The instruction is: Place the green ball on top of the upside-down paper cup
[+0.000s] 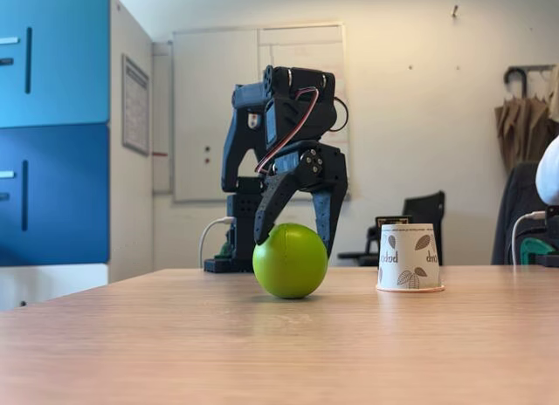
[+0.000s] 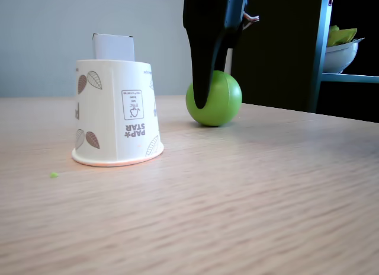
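End effector [image 1: 293,239] spread wide, straddling the green ball [image 1: 290,261] on the wooden surface [image 1: 175,335], not clamped. Upside-down paper cup [image 1: 409,257] standing apart, right of it.

Blue cabinet [image 1: 54,126], wooden table [image 1: 175,344], white bowl [image 2: 342,56], whiteboard [image 1: 205,117]

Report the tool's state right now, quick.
Tool: open, fingers straddling the green ball, which sits on the table; whether the fingers touch it cannot be told. Not lifted.
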You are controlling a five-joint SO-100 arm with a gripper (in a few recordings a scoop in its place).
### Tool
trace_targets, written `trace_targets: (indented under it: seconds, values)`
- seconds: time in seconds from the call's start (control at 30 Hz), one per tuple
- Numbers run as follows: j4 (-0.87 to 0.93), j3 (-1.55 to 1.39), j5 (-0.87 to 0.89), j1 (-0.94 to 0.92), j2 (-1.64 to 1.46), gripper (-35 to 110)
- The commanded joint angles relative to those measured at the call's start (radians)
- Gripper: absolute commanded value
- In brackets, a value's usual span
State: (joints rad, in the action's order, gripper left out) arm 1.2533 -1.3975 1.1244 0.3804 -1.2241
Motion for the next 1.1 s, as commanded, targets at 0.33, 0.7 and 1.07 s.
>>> trace_targets:
  seconds: [0.33,0.7,1.07]
  values:
    - [-0.038,0.046,-0.002,-0.012,0.043,37]
    - [-0.084,0.049,-0.066,-0.025,-0.064,32]
    - [-0.089,-0.038,-0.14,-0.031,-0.357,31]
